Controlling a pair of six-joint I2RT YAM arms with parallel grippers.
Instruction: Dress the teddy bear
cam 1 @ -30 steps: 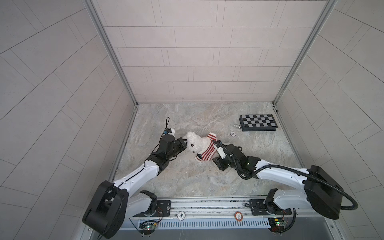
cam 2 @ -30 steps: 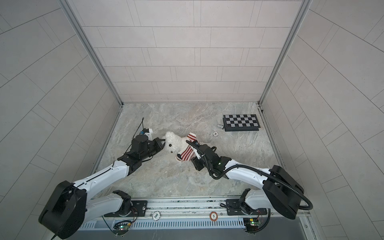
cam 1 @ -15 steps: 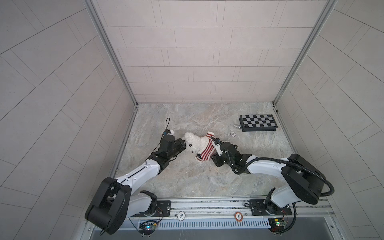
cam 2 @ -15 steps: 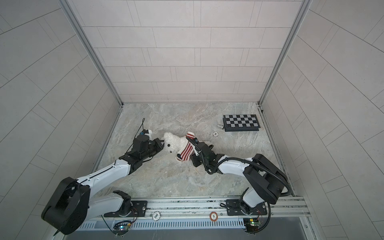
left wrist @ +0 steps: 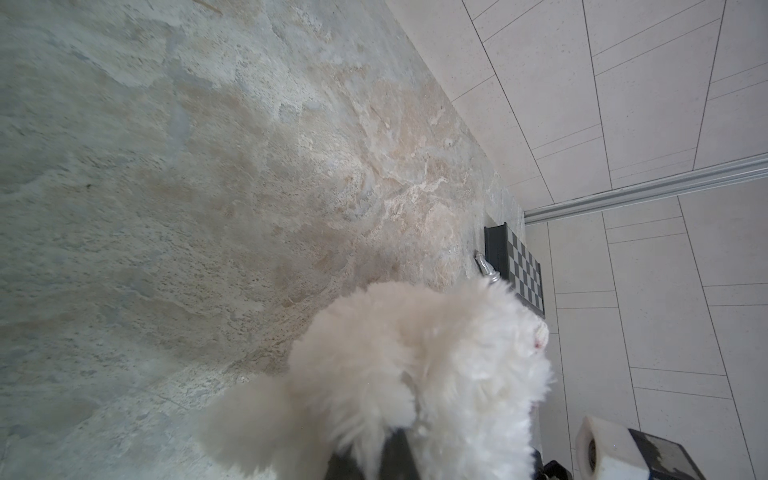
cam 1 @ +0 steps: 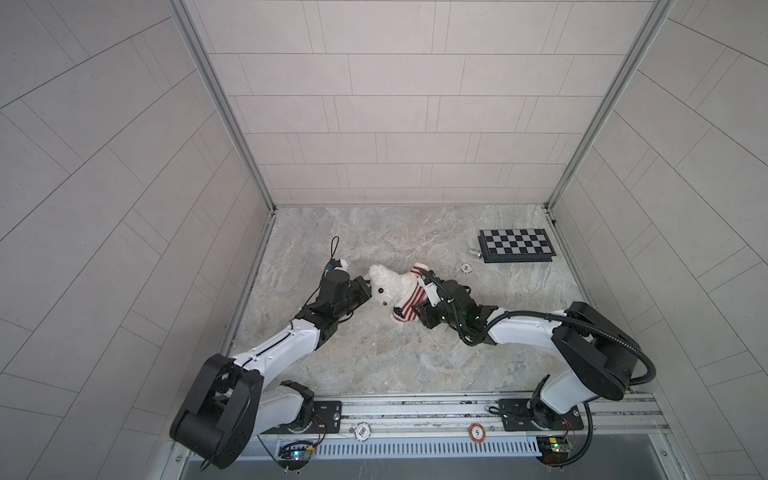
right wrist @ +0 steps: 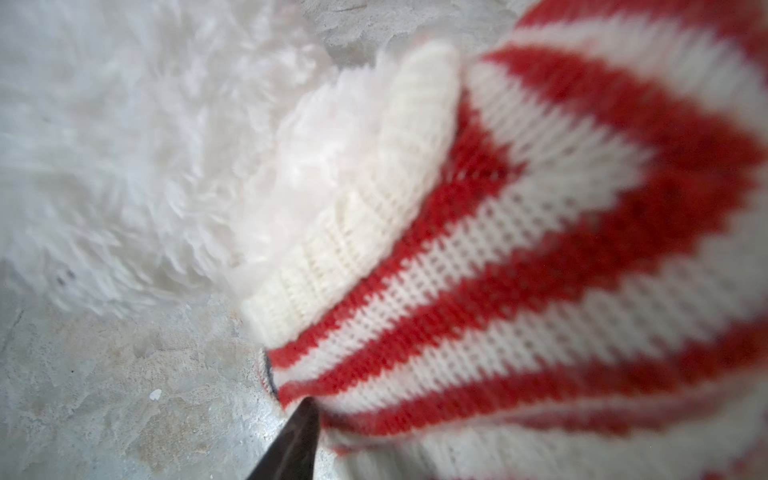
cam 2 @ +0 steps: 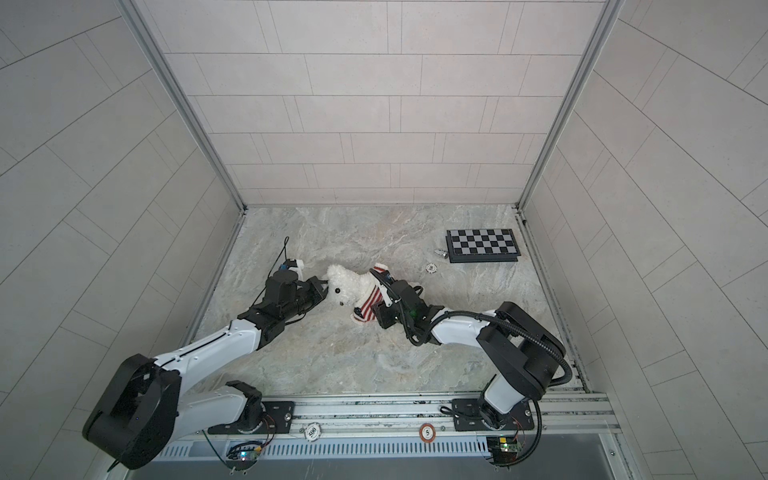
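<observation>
Lying on the table (cam 1: 374,353), the teddy bear (cam 1: 394,285) wears a striped sweater (cam 1: 413,300).

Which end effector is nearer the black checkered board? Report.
Right. Right end effector: at the red-striped knit sweater, toward the board. Left end effector: beyond the white plush bear.

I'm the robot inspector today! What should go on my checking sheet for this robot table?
Surface: marbled stone tabletop.
Job's things: teddy bear lying down, head toward the left arm; striped sweater around its body.
Clutter: chessboard, with a silver chess piece and a poker chip beside it, far right.
Grippers: left gripper shut on the bear's head fur; right gripper at the sweater's hem, open or shut unclear.
Cables: black hose looping along the right arm; thin wire by the left wrist.
Surroundings: tiled walls on three sides.
</observation>
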